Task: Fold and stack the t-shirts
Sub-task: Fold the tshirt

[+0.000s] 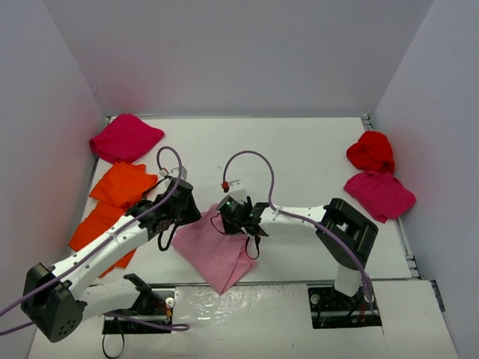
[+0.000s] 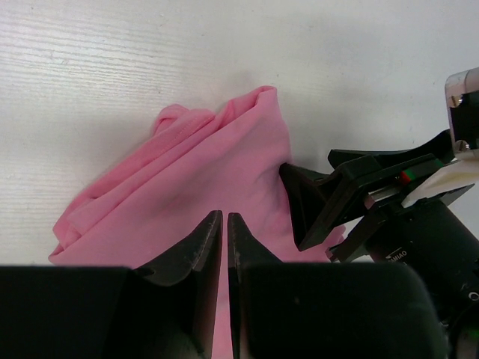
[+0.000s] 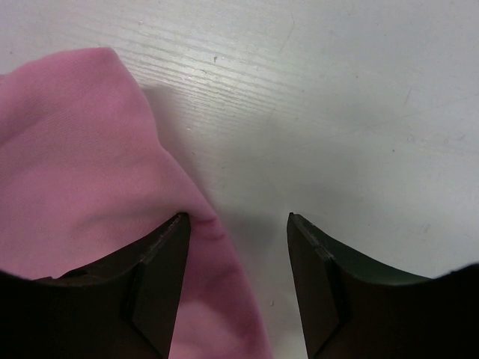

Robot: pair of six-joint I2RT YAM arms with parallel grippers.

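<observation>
Centrally, item one: pink t-shirt (image 1: pixel 217 253). Soft cloth, lying in a rumpled, roughly diamond-shaped heap on the white table (image 1: pixel 299 149), close to its near edge and between the two arms. It is not yet flat; ridges and a bunched corner show on its far side.

Item two: left gripper (image 2: pixel 225 224). The fingers are drawn together with only a sliver between them, tips down over the shirt's left part. Whether a fold is pinched there cannot be told.

Item three: right gripper (image 3: pixel 238 221). The jaws stand apart. One finger touches the shirt's edge and the other is over bare table. It holds nothing.

Outlying stock:
- Two orange t-shirts (image 1: pixel 120 187), overlapping at the left side.
- One magenta t-shirt (image 1: pixel 126 138), beyond the orange ones near the far left corner.
- One red t-shirt (image 1: pixel 370 149) and a second magenta t-shirt (image 1: pixel 379 194), crumpled and touching at the right side, well apart from the pink one.

Handling note, offered as opinion: the step looks like taking hold of the pink shirt to spread it. The right jaws would do best to shift sideways until the hem sits between both pads before closing. Each side should take a thin edge, not a thick bunch. The two arms should then draw apart evenly, so the cloth opens flat rather than dragging toward the near edge.
</observation>
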